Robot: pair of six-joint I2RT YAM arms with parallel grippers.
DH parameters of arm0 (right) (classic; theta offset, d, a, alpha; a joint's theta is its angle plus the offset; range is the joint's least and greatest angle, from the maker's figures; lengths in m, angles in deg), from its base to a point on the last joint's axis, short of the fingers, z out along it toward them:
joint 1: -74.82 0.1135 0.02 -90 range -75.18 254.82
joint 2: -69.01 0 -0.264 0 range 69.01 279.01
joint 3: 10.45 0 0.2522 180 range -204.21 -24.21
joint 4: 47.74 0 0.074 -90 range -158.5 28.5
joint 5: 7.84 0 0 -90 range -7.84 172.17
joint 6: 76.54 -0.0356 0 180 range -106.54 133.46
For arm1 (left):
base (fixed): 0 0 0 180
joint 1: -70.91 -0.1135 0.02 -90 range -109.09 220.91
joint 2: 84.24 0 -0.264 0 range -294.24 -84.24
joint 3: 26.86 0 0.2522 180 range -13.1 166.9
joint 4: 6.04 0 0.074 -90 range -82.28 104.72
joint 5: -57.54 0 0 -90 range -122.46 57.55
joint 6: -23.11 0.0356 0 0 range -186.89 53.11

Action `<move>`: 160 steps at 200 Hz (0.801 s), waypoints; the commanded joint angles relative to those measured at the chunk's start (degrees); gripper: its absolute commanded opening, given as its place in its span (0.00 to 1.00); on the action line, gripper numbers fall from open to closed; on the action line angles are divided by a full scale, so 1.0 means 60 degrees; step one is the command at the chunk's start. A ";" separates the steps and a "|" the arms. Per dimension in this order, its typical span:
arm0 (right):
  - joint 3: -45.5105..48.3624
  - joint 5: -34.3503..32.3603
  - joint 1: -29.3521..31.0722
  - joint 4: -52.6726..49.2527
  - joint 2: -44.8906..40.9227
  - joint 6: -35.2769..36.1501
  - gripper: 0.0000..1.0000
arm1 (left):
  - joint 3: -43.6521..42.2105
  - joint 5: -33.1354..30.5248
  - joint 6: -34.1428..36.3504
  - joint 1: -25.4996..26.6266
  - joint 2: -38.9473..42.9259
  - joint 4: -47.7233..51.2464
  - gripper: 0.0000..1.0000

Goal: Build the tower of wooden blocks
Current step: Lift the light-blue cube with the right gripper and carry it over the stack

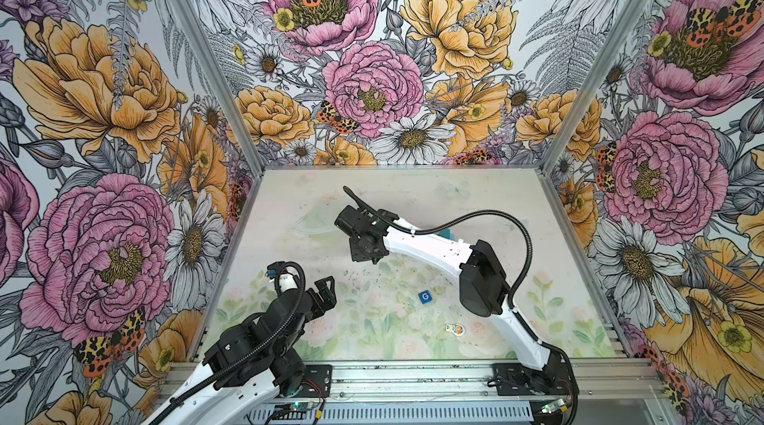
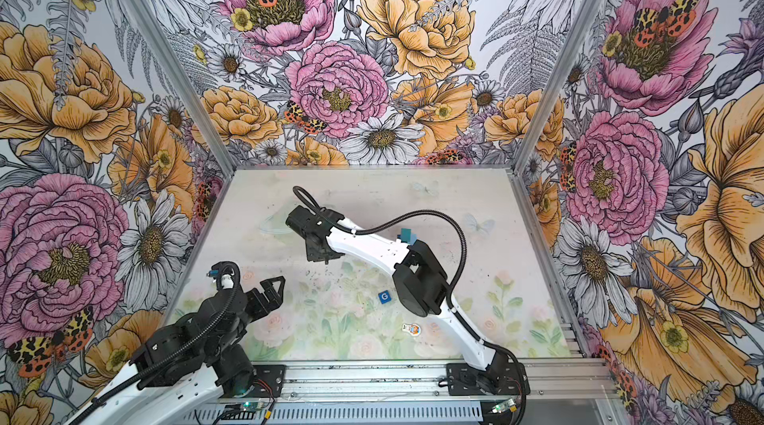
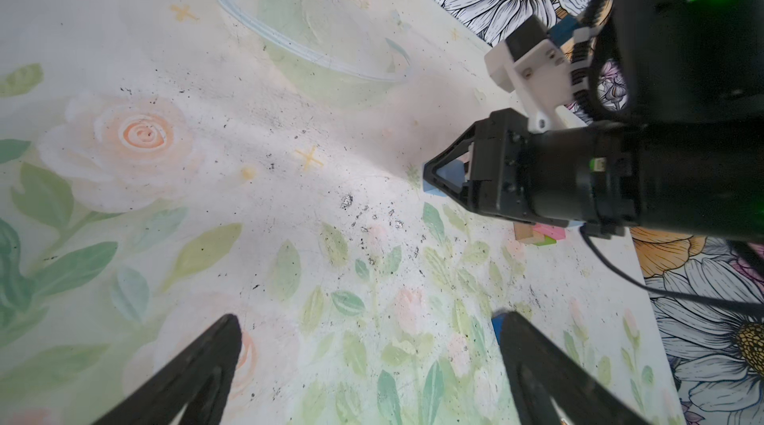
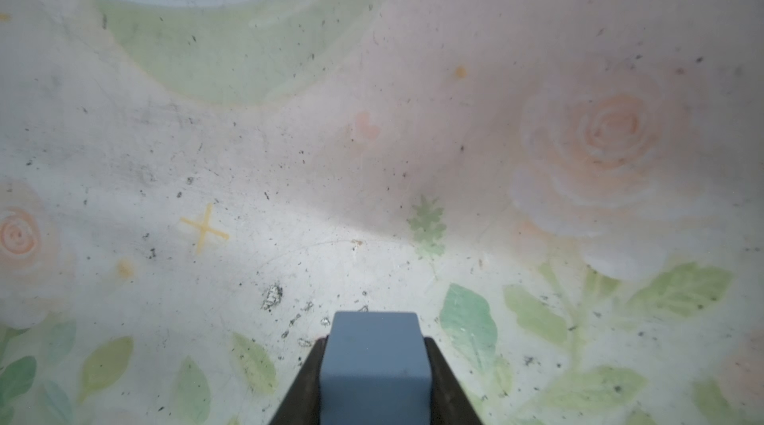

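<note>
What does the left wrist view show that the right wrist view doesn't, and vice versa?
Left wrist only: the open left gripper, a dark blue block partly behind one finger, and pink, green and plain-wood oblong blocks past the right arm. Right wrist only: the light blue wooden cube close up, faces plain. Both: the right gripper shut on that cube, and the floral table mat.

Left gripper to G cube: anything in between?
Nothing visible. Only bare mat lies between the open left gripper and the G cube. The cartoon figure piece sits past the cube, off that line.
</note>
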 commanded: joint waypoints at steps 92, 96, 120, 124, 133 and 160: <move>0.3407 -0.1416 -0.1514 -0.0083 -0.4221 0.0560 0.27 | 0.0494 0.1322 0.0937 0.0098 -0.2495 -0.2278 0.99; 0.3524 -0.1440 -0.1545 -0.0070 -0.4328 0.0574 0.27 | 0.0528 0.1338 0.0957 0.0116 -0.2608 -0.2356 0.99; 0.4213 -0.1461 -0.2095 0.0071 -0.4871 0.0632 0.27 | 0.0739 0.1405 0.1048 0.0308 -0.3278 -0.2786 0.99; 0.4317 -0.1447 -0.2172 0.0086 -0.4956 0.0635 0.27 | 0.0770 0.1404 0.1063 0.0357 -0.3385 -0.2879 0.99; 0.4531 -0.1437 -0.2325 0.0162 -0.5128 0.0672 0.27 | 0.0871 0.1404 0.1107 0.0458 -0.3648 -0.3047 0.99; 0.5015 -0.1343 -0.2758 0.0332 -0.5459 0.0747 0.27 | 0.1214 0.1347 0.1212 0.0702 -0.4383 -0.3424 0.99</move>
